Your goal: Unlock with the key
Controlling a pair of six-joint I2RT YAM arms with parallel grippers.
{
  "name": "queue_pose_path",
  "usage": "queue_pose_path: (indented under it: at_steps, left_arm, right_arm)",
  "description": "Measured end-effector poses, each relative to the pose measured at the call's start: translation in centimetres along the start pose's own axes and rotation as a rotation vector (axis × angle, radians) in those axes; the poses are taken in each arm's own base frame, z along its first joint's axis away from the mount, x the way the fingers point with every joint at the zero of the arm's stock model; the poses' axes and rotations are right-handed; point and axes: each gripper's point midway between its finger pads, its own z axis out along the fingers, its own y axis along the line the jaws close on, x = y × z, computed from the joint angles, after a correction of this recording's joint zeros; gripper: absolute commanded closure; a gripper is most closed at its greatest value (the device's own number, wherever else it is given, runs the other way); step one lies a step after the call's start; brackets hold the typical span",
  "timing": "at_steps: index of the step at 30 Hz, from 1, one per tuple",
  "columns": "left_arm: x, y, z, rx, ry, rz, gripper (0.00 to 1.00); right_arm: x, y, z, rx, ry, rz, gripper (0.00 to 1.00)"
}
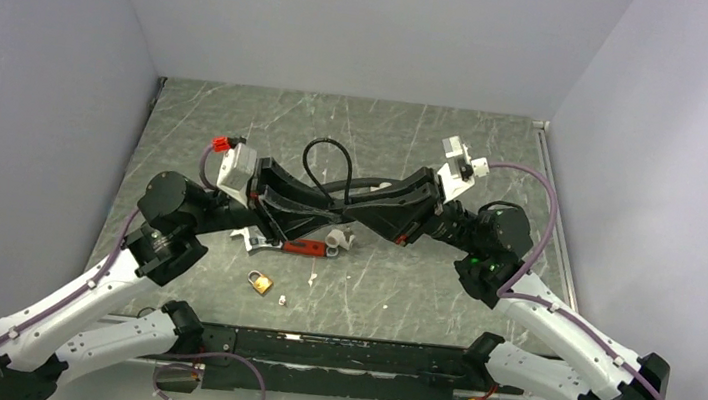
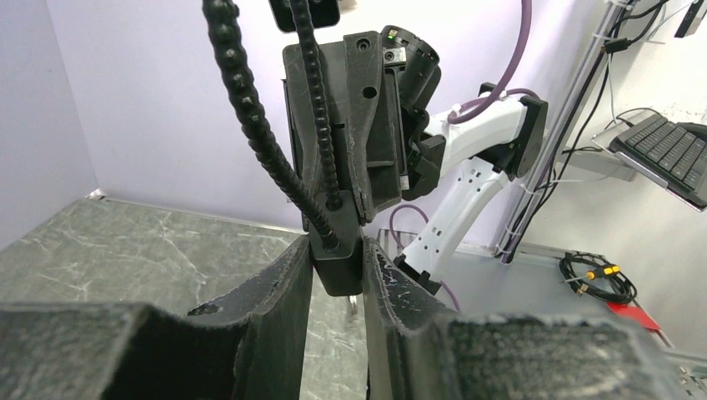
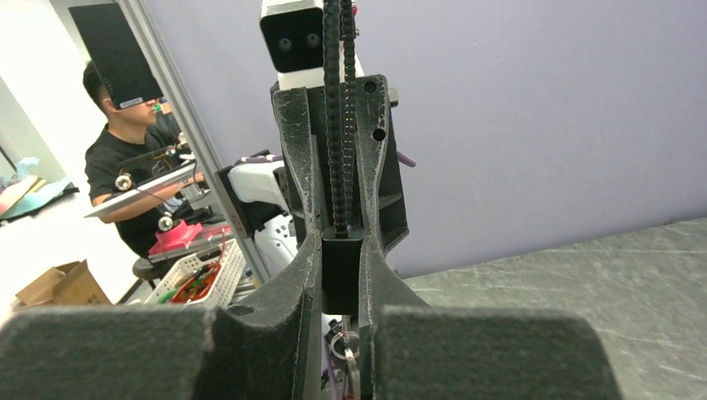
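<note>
Grip doubled: left end effector (image 2: pixel 338 254) and right end effector (image 3: pixel 340 250) both clench small black block (image 2: pixel 337 275) ending beaded black cable. Tiny silvery-grey metal key (image 3: pixel 347 360) seemingly dangles just beneath right fingertips. Hold block steady; free one end effector for key.

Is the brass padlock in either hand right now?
No, the brass padlock lies loose on the table, on the near side of the red-handled wrench, with nothing gripping it.

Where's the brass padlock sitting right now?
In the top view, the brass padlock lies on the table, left of centre toward the near edge. It is just in front of the red-handled wrench, with a small white scrap to its right.
</note>
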Motion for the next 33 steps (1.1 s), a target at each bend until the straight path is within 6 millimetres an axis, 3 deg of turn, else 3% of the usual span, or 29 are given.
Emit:
queue_pose_path:
  at_steps: [10, 17, 21, 22, 28, 33]
  left_arm:
    - [-0.5, -0.1, 0.6, 0.031, -0.037, -0.013, 0.71]
    - [-0.9, -0.4, 0.9, 0.060, -0.074, -0.023, 1.00]
    - [-0.9, -0.3, 0.9, 0.065, -0.086, -0.033, 1.00]
    - [-0.9, -0.3, 0.9, 0.063, -0.086, -0.035, 1.00]
    - [-0.3, 0.6, 0.8, 0.004, -0.069, -0.072, 1.00]
    - [1.7, 2.1, 0.7, -0.078, -0.008, -0.129, 1.00]
  right_arm:
    - [-0.7, 0.3, 0.1, -0.016, -0.034, -0.013, 1.00]
    - [-1.1, 0.5, 0.3, -0.035, -0.057, -0.021, 1.00]
    - [-1.2, 0.4, 0.3, -0.040, -0.068, -0.023, 1.00]
    - [-1.2, 0.4, 0.3, -0.040, -0.069, -0.024, 0.95]
    - [-0.9, -0.7, 0.2, 0.023, -0.061, -0.015, 0.30]
    - [0.6, -2.8, -0.2, 0.127, -0.014, -0.003, 0.22]
